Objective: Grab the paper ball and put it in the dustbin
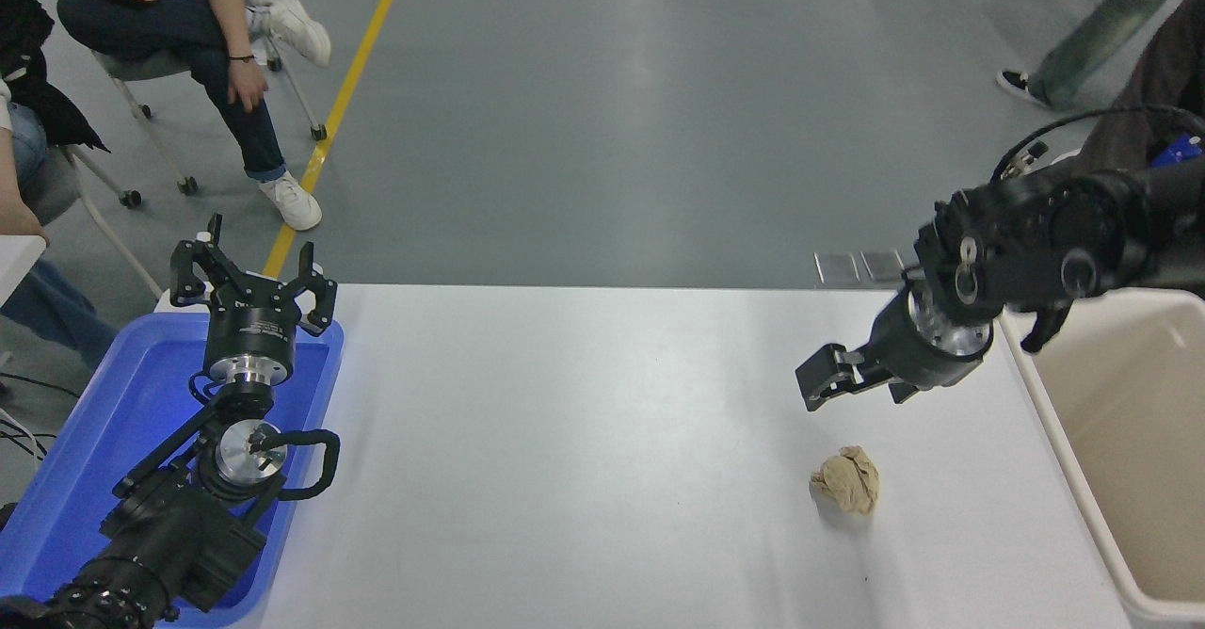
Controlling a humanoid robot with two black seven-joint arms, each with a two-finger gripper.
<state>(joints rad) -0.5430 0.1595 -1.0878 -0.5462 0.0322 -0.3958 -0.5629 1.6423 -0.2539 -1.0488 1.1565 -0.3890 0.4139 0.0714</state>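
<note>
The tan crumpled paper ball [847, 480] lies on the white table [565, 441], right of the middle. My right gripper [859, 390] is open and empty, hanging low over the table just beyond the ball and apart from it. The cream-beige dustbin [1047, 412] stands at the table's right edge, to the right of the ball and the gripper; nothing shows in the part of it in view. My left gripper [252, 269] is open and parked over the blue tray at the lower left.
A shallow blue tray [104, 422] sits at the table's left end under the left arm. People sit on wheeled chairs at the top left [188, 36]. A person stands behind the right arm at the right edge [1158, 102].
</note>
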